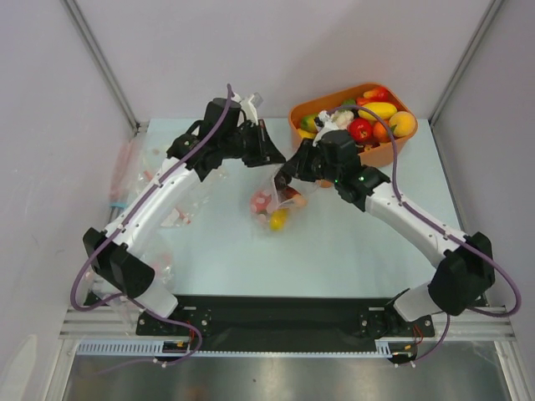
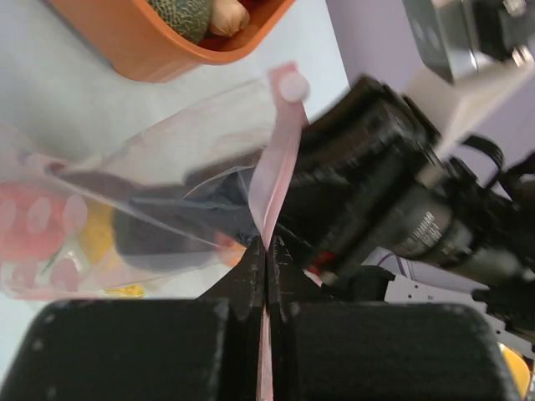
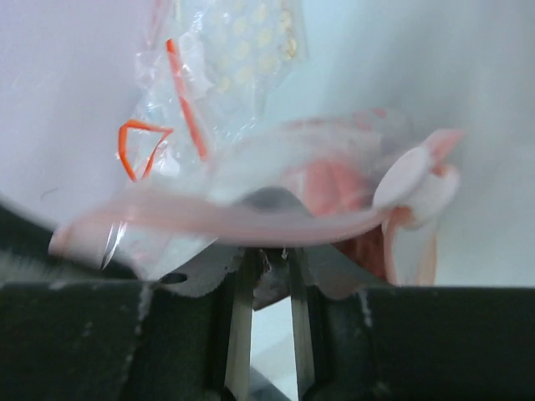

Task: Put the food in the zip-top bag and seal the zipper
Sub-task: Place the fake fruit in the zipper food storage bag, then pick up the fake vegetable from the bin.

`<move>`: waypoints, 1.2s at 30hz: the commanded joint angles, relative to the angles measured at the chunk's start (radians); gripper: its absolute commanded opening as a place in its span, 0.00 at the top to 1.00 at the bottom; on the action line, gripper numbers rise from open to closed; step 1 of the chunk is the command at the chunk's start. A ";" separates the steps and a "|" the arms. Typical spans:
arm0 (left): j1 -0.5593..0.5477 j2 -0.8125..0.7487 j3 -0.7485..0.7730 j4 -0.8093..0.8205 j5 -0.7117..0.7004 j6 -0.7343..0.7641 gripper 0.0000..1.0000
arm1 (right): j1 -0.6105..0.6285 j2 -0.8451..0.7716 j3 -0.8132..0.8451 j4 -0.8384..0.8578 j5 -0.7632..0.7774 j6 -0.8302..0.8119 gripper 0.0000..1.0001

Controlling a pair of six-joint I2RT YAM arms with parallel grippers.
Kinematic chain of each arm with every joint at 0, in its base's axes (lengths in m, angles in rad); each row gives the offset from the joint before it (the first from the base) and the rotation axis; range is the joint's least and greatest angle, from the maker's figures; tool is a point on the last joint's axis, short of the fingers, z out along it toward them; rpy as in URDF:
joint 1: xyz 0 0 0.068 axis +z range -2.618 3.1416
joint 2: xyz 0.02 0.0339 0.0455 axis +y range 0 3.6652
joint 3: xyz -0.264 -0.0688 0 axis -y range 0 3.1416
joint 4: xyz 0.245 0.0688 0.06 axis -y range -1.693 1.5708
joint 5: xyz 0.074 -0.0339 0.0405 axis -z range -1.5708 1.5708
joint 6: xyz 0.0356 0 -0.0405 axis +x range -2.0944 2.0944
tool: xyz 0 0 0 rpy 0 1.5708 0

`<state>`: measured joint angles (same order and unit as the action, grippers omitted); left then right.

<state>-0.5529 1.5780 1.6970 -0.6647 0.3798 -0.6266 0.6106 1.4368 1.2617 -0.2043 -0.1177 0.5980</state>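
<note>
The zip-top bag [image 1: 276, 205] hangs between my two grippers over the table's middle, with a red, a yellow and an orange food piece [image 1: 278, 219] inside. My left gripper [image 1: 269, 157] is shut on the pale-pink zipper [image 2: 280, 159]; the strip runs between its fingertips [image 2: 267, 246]. The bag [image 2: 125, 209] and its food [image 2: 33, 225] lie to the left there. My right gripper [image 1: 289, 173] is at the bag's mouth. In the right wrist view its jaws [image 3: 272, 255] are nearly closed on a dark food piece, and the zipper [image 3: 251, 221] runs across just beyond the tips.
An orange tub [image 1: 294, 115] holding several toy fruits [image 1: 376, 109] stands at the back right, close behind the right gripper; it also shows in the left wrist view [image 2: 142, 42]. Other crumpled clear bags [image 1: 134, 175] lie along the left edge. The two grippers are nearly touching.
</note>
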 commanded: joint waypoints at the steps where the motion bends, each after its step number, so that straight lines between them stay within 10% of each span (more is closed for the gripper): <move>1: -0.010 -0.047 -0.003 0.060 0.051 -0.055 1.00 | -0.002 0.054 0.102 0.094 0.090 0.009 1.00; 6: -0.009 -0.042 -0.008 0.073 0.056 -0.064 1.00 | -0.002 0.119 0.218 0.004 0.038 -0.023 0.31; 19: 0.013 0.051 0.164 0.005 -0.056 0.011 1.00 | -0.313 -0.055 0.223 -0.058 0.091 -0.070 0.40; 36: 0.065 0.068 0.391 -0.153 -0.354 0.142 1.00 | -0.474 0.451 0.662 -0.311 0.256 -0.006 0.15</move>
<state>-0.4911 1.6756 2.0407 -0.8272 0.1009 -0.5224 0.1421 1.8309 1.8427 -0.4904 0.1158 0.5591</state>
